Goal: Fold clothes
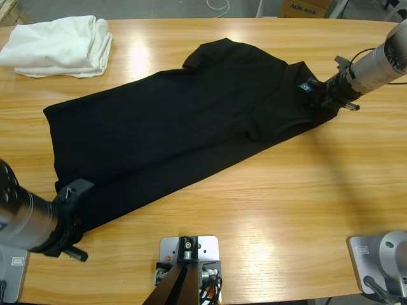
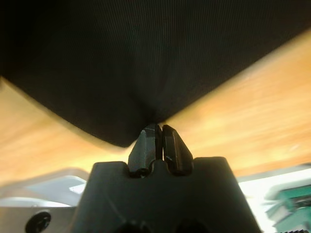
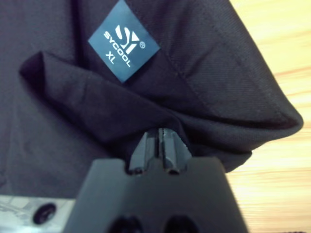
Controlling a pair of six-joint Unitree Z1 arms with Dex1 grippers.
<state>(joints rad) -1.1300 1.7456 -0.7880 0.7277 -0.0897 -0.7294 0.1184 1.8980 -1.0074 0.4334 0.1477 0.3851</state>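
Note:
The black shirt [image 1: 172, 127] lies stretched slantwise across the wooden table [image 1: 286, 210], hem at the lower left, collar at the upper right. My left gripper [image 1: 71, 192] comes in from the lower left and is shut on the hem. In the left wrist view, the left gripper [image 2: 158, 130] pinches the shirt's [image 2: 146, 58] edge, which hangs in a taut point above the wood. My right gripper [image 1: 316, 91] reaches in from the upper right, shut on the collar. In the right wrist view, the right gripper [image 3: 163, 135] clamps a collar fold under the blue neck label [image 3: 124, 46].
A folded white cloth [image 1: 60, 46] sits at the table's far left corner, apart from the shirt. Bare wood shows in front of the shirt and to its right. The table's far edge runs along the top of the high view.

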